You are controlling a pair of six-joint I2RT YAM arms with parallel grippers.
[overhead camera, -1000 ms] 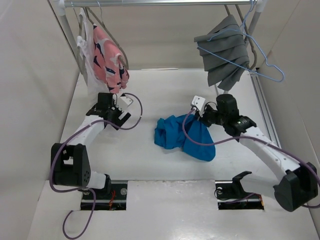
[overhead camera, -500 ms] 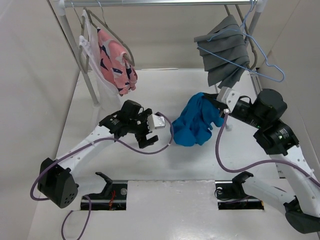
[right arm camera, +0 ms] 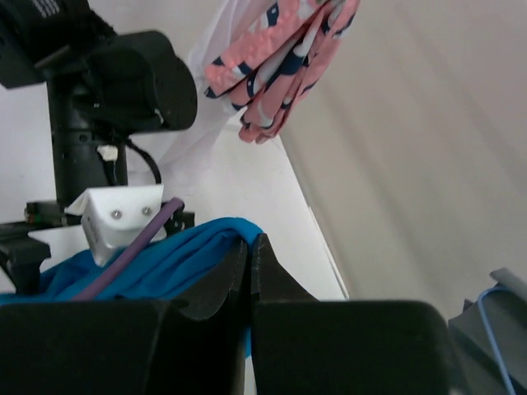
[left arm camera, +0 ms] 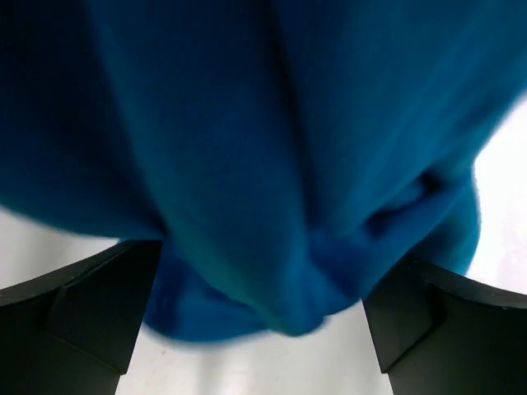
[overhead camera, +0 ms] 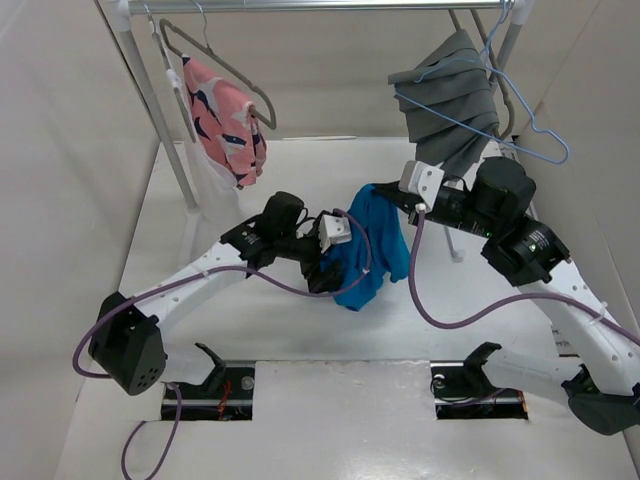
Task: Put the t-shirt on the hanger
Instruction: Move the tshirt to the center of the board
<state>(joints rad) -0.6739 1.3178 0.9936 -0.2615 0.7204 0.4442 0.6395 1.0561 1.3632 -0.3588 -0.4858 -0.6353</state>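
Top external view, nearest item first: white table (overhead camera: 250,330), bearing both arm bases at its near edge. Left gripper (overhead camera: 325,270), reached out toward the middle of the table, sits against the lower left side of the t-shirt (overhead camera: 375,245); in the left wrist view its two black fingers (left arm camera: 82,304) stand wide apart at the bottom corners, spread open, with blue cloth filling the space ahead of and between them, and whether either finger touches the cloth cannot be told. T-shirt: bright blue, bunched, hanging in folds below the right gripper (right arm camera: 249,255), its lowest fold just beyond the left gripper's tips and close above the table. Right gripper: above and slightly to the far right of the left one, fingers pressed together in the right wrist view and pinching the top edge of the blue cloth, which spills away to the left of its tips. Hanger (overhead camera: 520,148): thin light-blue wire, hooked on the rail (overhead camera: 330,5) up behind and to the right of the right gripper, well apart from the t-shirt, lying across a grey pleated garment (overhead camera: 450,100) that hangs at the same spot. Pink garment (overhead camera: 228,125) with navy marks: on a grey-brown hanger (overhead camera: 215,62) at the rail's left end, beyond the left gripper.
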